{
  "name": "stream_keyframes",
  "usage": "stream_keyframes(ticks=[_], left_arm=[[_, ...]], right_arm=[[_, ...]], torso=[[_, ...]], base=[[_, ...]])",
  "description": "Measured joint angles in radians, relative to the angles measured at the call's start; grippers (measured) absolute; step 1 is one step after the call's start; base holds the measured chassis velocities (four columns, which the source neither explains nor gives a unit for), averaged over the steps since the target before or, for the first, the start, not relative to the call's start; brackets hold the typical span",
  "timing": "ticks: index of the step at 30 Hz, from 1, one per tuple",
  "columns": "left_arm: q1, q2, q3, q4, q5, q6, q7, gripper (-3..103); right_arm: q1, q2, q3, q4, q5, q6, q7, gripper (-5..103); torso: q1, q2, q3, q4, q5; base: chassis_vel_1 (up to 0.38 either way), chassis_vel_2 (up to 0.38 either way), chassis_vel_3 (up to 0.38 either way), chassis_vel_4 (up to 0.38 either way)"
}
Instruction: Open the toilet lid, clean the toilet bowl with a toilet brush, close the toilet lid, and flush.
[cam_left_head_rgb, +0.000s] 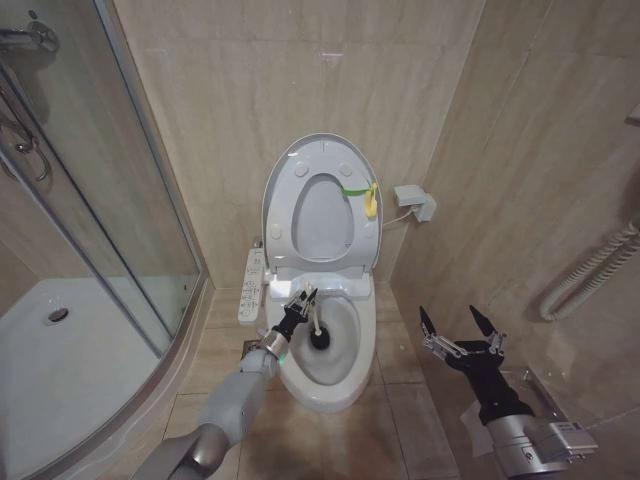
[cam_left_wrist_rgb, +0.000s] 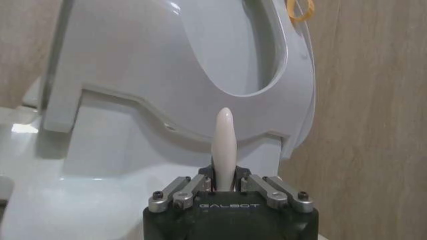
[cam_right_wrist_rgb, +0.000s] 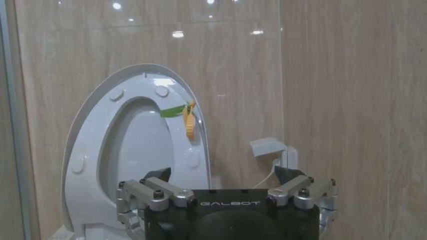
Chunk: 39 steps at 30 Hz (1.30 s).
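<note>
The toilet lid (cam_left_head_rgb: 325, 220) stands upright against the back wall, with the ring seat raised in front of it and a yellow-green tag (cam_left_head_rgb: 369, 196) at its edge. The tag (cam_right_wrist_rgb: 189, 120) shows again on the lid (cam_right_wrist_rgb: 143, 150) in the right wrist view. My left gripper (cam_left_head_rgb: 300, 303) hovers over the rear of the toilet bowl (cam_left_head_rgb: 335, 388), shut on the toilet brush's white handle (cam_left_wrist_rgb: 223, 140). The dark brush head (cam_left_head_rgb: 322, 340) is down inside the bowl. My right gripper (cam_left_head_rgb: 458, 325) hangs open and holding nothing to the right of the toilet, above the floor.
A curved glass shower enclosure (cam_left_head_rgb: 100, 200) closes off the left side. The white button panel (cam_left_head_rgb: 252, 285) sticks out beside the bowl. A wall box with a cable (cam_left_head_rgb: 415, 203) sits right of the lid, and a coiled hose (cam_left_head_rgb: 590, 275) hangs on the right wall.
</note>
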<state>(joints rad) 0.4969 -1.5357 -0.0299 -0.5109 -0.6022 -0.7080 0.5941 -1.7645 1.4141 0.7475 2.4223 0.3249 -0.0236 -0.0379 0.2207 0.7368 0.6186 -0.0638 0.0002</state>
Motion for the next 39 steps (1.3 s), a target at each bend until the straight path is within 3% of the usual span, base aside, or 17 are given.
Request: stream_keyframes(ticks=[9,15,21,23,24,34,39], left_arm=[[0.001,-0.021,-0.018,-0.045,0.027,-0.063,0.013,19],[-0.005,-0.046,-0.035,0.011,0.090,-0.089,0.012,19],[0.020,-0.022,-0.052,0.017,0.186,-0.100,0.013,19],[0.024,-0.014,-0.051,0.012,0.193,-0.099,0.014,19],[0.022,-0.008,-0.049,-0.009,0.179,-0.089,0.014,19],[0.027,-0.021,-0.017,-0.108,0.013,-0.016,0.013,19],[0.033,-0.026,-0.016,-0.077,0.008,-0.012,0.022,19]], right_arm=[[0.000,0.000,0.000,0.000,0.000,0.000,0.000,100],[0.000,0.000,0.000,0.000,0.000,0.000,0.000,100],[0.000,0.000,0.000,0.000,0.000,0.000,0.000,100],[0.000,0.000,0.000,0.000,0.000,0.000,0.000,100],[0.000,0.000,0.000,0.000,0.000,0.000,0.000,100],[0.000,0.000,0.000,0.000,0.000,0.000,0.000,100],[0.000,0.000,0.000,0.000,0.000,0.000,0.000,100]], torso=[[0.000,0.000,0.000,-0.0004,-0.0001],[0.000,0.000,0.000,-0.0001,-0.0002],[0.000,0.001,0.000,0.0005,0.0007],[0.000,0.000,0.000,0.0008,-0.0013],[0.000,0.000,0.000,-0.0005,-0.0013],[0.000,0.000,0.000,-0.0003,-0.0003],[0.000,0.000,0.000,0.0001,-0.0002]], base=[[0.000,0.000,0.000,0.000],[0.000,0.000,0.000,0.000],[0.000,0.000,0.000,0.000],[0.000,0.000,0.000,0.000],[0.000,0.000,0.000,0.000],[0.000,0.000,0.000,0.000],[0.000,0.000,0.000,0.000]])
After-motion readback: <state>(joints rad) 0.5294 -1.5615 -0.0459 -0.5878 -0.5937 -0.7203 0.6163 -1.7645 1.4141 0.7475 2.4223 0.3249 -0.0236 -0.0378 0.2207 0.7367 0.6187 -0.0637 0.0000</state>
